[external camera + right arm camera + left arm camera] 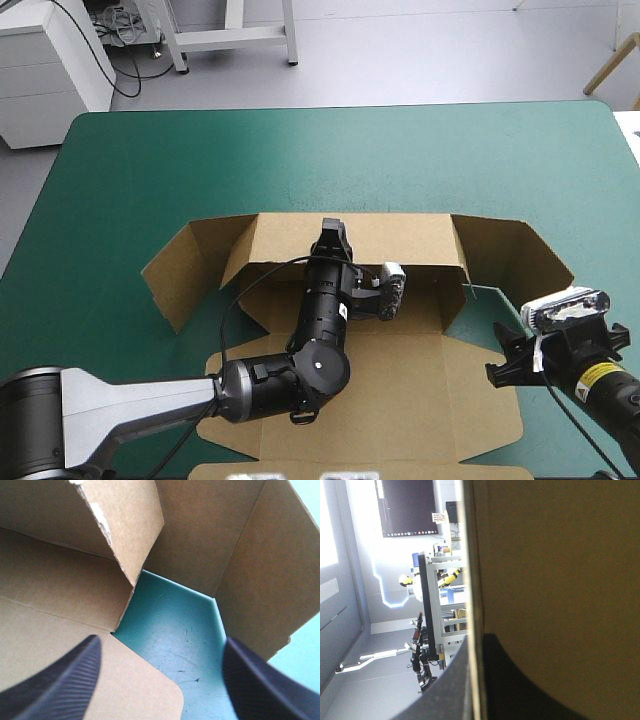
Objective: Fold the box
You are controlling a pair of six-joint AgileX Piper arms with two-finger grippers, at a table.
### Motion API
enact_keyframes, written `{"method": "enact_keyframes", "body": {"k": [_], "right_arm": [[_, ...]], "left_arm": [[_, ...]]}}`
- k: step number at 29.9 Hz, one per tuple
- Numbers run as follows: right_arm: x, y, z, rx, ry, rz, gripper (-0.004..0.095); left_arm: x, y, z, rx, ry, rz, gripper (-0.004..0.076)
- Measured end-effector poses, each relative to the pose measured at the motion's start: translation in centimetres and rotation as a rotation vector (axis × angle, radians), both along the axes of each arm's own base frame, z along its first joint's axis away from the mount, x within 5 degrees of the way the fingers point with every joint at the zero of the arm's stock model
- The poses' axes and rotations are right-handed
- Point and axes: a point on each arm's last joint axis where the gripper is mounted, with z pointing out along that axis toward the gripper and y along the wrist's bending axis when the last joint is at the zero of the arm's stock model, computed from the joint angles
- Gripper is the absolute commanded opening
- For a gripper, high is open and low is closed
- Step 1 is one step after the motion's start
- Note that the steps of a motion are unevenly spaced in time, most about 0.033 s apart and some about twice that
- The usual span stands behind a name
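The brown box [400, 380] lies mid-bench on the teal-green cover [300, 160], its far wall raised, its side flaps splayed outward and its near panels flat. The left gripper [331, 232] reaches across the floor panel, its fingers clamped on the far wall's top edge. The right gripper [161, 640] hovers with its fingers spread apart over the notch of cover at the box's right corner.

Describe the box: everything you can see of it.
The box is a cut sheet of plain brown board, partly folded, on the teal-green cover. Its base and near flaps lie flat. The far wall stands raised, with angled wings up at both ends. The left tool is shut on the far wall's top edge. The right tool is open at the right-hand notch, where the cover shows. One flap edge there looks torn.
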Motion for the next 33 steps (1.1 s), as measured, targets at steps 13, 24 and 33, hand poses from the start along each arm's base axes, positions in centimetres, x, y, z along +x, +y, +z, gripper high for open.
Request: {"method": "enact_keyframes", "body": {"k": [13,24,33], "right_arm": [[4.6,1.0,5.3,0.007,-0.021,-0.129,0.0901],[16.1,0.7,10.1,-0.190,0.010,-0.312,0.0901],[24.8,-2.8,7.9,-0.063,0.382,-0.250,0.0901]], "left_arm": [[0.0,0.0,0.0,0.000,0.000,0.000,-0.0010],[0.0,0.0,0.0,-0.001,0.002,0.002,-0.0010],[0.0,0.0,0.0,-0.001,0.004,0.003,-0.0010]]}}
